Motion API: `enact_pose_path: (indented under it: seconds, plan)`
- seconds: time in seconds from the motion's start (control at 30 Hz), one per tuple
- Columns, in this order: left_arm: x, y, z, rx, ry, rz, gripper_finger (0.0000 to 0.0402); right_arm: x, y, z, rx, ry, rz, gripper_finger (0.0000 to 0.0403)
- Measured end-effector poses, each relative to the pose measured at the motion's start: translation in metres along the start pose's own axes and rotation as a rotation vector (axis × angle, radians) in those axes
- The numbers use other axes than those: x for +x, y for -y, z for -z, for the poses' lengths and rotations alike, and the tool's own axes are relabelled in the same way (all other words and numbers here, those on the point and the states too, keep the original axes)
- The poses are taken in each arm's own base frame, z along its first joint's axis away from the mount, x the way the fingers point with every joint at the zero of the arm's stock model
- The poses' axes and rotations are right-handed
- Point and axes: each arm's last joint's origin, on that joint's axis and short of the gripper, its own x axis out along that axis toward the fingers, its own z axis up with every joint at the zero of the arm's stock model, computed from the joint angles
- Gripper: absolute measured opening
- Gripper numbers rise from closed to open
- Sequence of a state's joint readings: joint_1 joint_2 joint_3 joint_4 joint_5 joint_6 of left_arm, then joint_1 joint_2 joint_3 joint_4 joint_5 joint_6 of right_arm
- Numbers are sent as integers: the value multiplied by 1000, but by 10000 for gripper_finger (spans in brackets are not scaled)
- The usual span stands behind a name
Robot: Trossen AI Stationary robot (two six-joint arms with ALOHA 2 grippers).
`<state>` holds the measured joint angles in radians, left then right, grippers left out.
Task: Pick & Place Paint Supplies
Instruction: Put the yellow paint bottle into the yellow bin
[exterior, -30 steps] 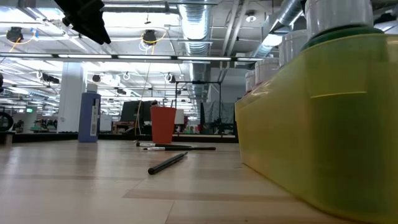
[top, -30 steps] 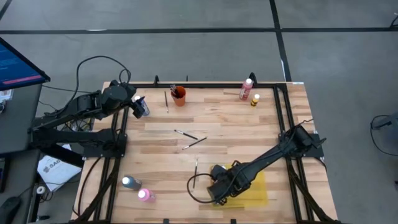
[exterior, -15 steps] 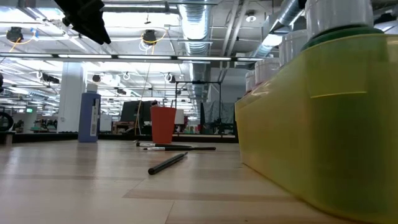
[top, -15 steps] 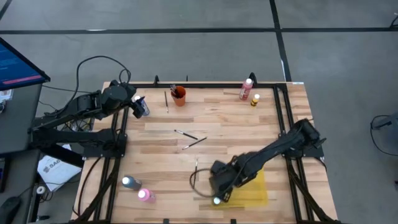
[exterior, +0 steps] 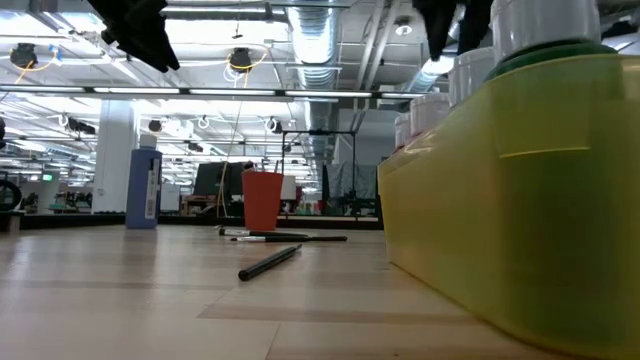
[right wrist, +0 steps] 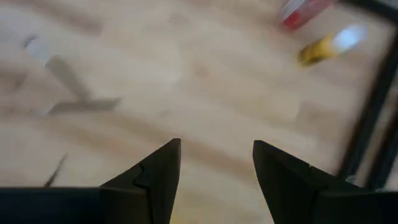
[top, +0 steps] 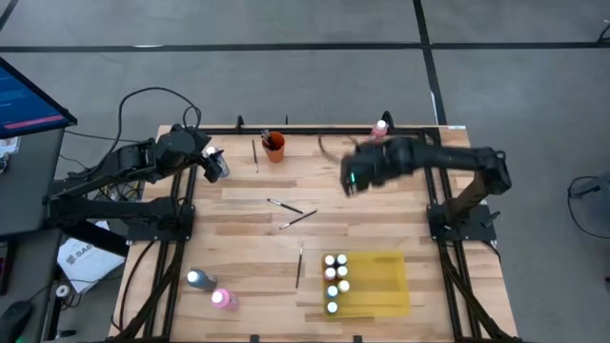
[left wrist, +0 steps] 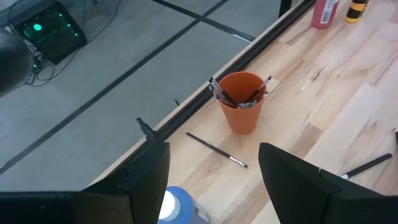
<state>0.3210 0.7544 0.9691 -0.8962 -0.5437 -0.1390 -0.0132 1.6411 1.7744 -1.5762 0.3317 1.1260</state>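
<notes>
Jaws of the right gripper (top: 349, 181) are seen spread and empty above the far tabletop (top: 362, 214); the left gripper (top: 217, 166) jaws are spread too. Seven white-capped round bottles (top: 335, 279) are stood in the flat yellow tray (top: 386, 286); slim dark brushes (top: 291, 213) lie mid-tabletop.

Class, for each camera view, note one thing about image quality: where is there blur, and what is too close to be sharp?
High view: the right gripper is smeared with motion. Right wrist view: the whole table is streaked, the red bottle and yellow bottle mere smudges. Low view: the yellow tray looms soft and oversized. Left wrist view: sharp on the orange cup.
</notes>
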Motion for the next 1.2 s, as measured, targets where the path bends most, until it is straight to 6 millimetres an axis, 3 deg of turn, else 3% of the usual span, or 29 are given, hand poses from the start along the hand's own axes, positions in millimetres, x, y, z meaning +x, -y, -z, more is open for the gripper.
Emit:
enact_pose_path:
  seconds: [0.23,0.43,0.63,0.87,1.2]
  plan:
    - [0,0,0,0,0,0,237,38,45,-74,52,-27,130,195]
    - [0,0,0,1,-1,-1,237,66,89,-112,91,-111,194,203]
    - [0,0,0,6,-1,-1,237,100,117,-119,106,-194,208,206]
    - [0,0,0,9,-1,-1,237,145,129,-112,86,-248,167,204]
    - [0,0,0,39,-2,-2,237,177,142,-103,64,-266,174,203]
